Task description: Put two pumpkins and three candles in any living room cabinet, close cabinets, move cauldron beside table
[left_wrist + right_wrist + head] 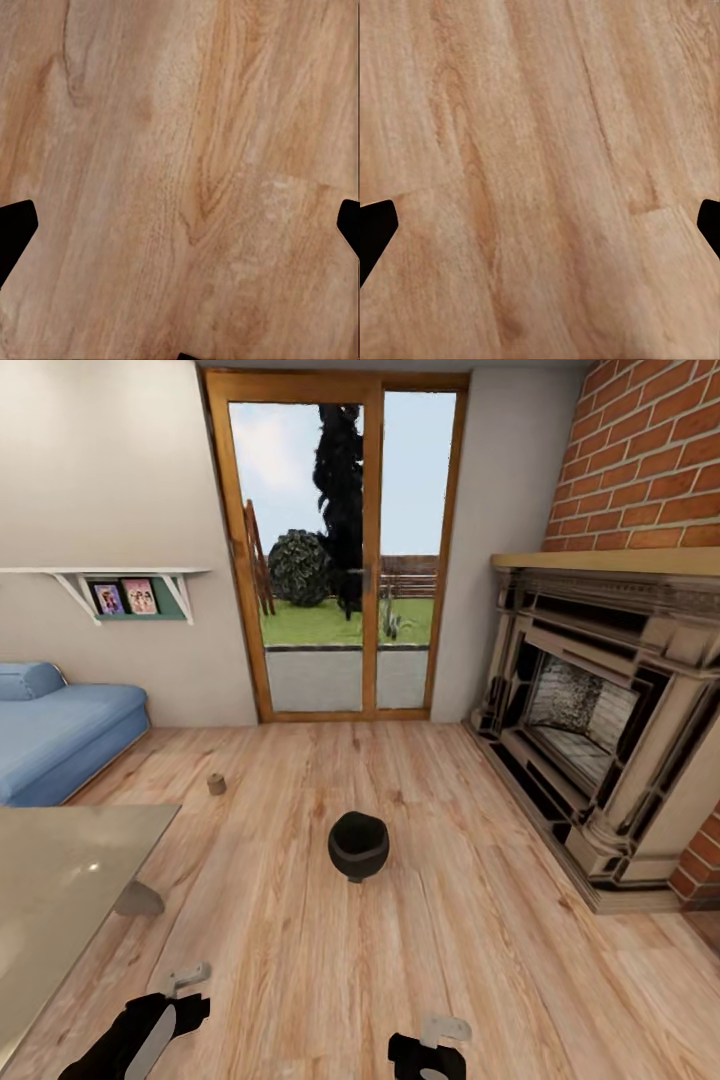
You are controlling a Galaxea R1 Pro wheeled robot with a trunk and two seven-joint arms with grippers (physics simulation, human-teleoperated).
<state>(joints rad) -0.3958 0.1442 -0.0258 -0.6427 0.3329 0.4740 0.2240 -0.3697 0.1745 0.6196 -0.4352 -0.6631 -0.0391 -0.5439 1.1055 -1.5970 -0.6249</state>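
We face the glass door point(345, 560) with the cauldron point(358, 845) standing alone on the floor point(480, 960), well apart from the table point(60, 890), whose near corner reaches in at the head view's left edge; one candle point(216, 784) sits on the floor further off, between the table's far edge and the sofa point(60, 730); we see no pumpkins and no cabinet from here.

Our left gripper point(180, 240) hangs low with its fingers spread wide over bare boards, holding nothing; our right gripper point(540, 236) is likewise splayed and empty over the floor.

We judge the risks as follows: the cauldron is round and wide, so a one-sided pinch on its rim may tip it or let it roll away, and a push with the base could send it toward the fireplace point(600, 740) rather than the table; the candle is small and low on the floor, so reaching for it means bending the trunk far down, and a finger that lands beside it could knock it over and set it rolling under the sofa; the table's corner lies close to our left arm, so a turn toward the candle may clip it; and since the cabinet is out of sight, we may carry a thing the wrong way and drop it in transit.
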